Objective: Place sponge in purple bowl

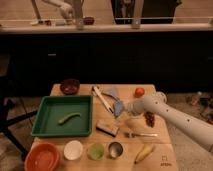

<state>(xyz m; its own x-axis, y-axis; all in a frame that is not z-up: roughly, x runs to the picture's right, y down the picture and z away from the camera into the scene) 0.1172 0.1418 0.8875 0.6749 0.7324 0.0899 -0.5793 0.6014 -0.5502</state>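
Observation:
The sponge (119, 106), a small blue-grey block, lies on the wooden table (160, 150) just right of the green tray. The purple bowl (70, 86) stands at the table's back left, dark maroon and glossy. My gripper (125, 108) is at the end of the white arm (165, 114), which reaches in from the right. It sits right at the sponge's right side, and the arm's end hides where they meet. Whether it touches the sponge does not show.
A flat grey-blue wedge (112, 92) and a white utensil (102, 99) lie behind the sponge. A green tray (46, 120) holds a green pod. A brown-topped block (108, 128), fork (138, 134), banana (144, 152), grapes (149, 119) and tomato (139, 92) are nearby. The front row has an orange bowl (43, 157), white bowl (73, 149) and cups.

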